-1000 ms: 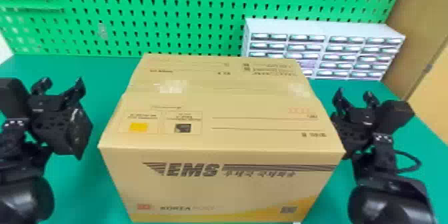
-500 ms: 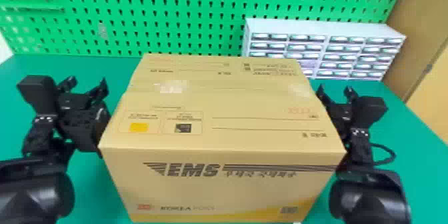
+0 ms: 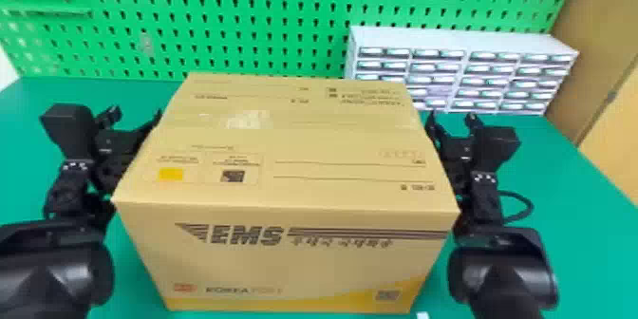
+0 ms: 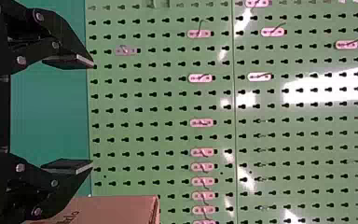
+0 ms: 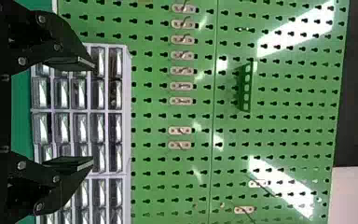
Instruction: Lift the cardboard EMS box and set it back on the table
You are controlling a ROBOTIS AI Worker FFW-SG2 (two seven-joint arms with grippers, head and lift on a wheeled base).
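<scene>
Left claw (image 3: pixel 134 116) was wide, at the box's left side. Right claw (image 3: pixel 451 118) was wide too, at its right side. Couldn't tell if either of the 2 touched cardboard. EMS box (image 3: pixel 285 266) sat between both arms on the green worktop (image 3: pixel 579 190), printed front facing the head camera. Behind: 1 drawer cabinet (image 3: pixel 460 40), right, against green pegboard (image 3: pixel 237 23).

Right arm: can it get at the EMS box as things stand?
Probably yes. The right gripper is open right beside the EMS box, with nothing visible between them. Can't tell whether they touch.
</scene>
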